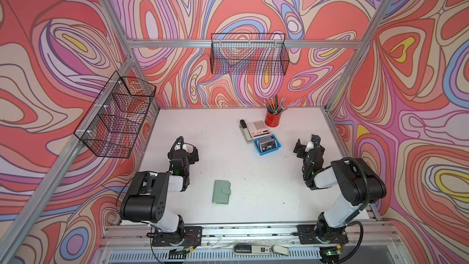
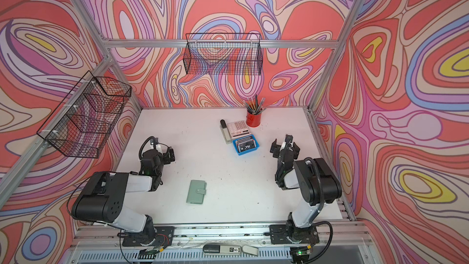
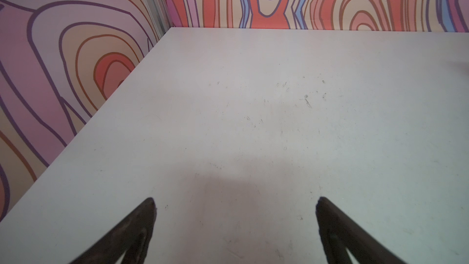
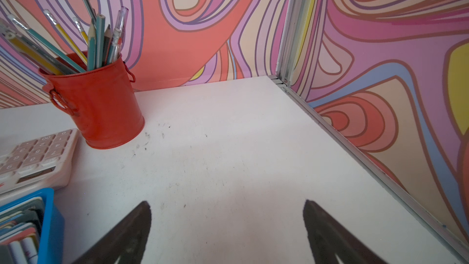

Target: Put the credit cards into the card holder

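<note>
The credit cards (image 1: 267, 144) (image 2: 245, 143) stand stacked in a small blue tray (image 1: 277, 146) (image 2: 256, 146), the front one dark with a white "Vip"; their edges show in the right wrist view as the credit cards (image 4: 19, 227). The sage-green card holder (image 1: 221, 191) (image 2: 196, 192) lies closed on the white table, nearer the front. My left gripper (image 1: 189, 149) (image 3: 236, 200) hovers open over bare table, left of the tray and behind the holder. My right gripper (image 1: 305, 146) (image 4: 227, 203) is open too, just right of the tray. Neither holds anything.
A white calculator (image 1: 254, 127) (image 4: 38, 158) and a stapler-like grey bar (image 1: 245, 130) lie behind the tray. A red bucket of pencils (image 1: 273, 118) (image 4: 101, 107) stands at the back right. Wire baskets (image 1: 247, 54) (image 1: 119, 118) hang on the back and left walls. The table (image 1: 253, 179) ends at wall rails.
</note>
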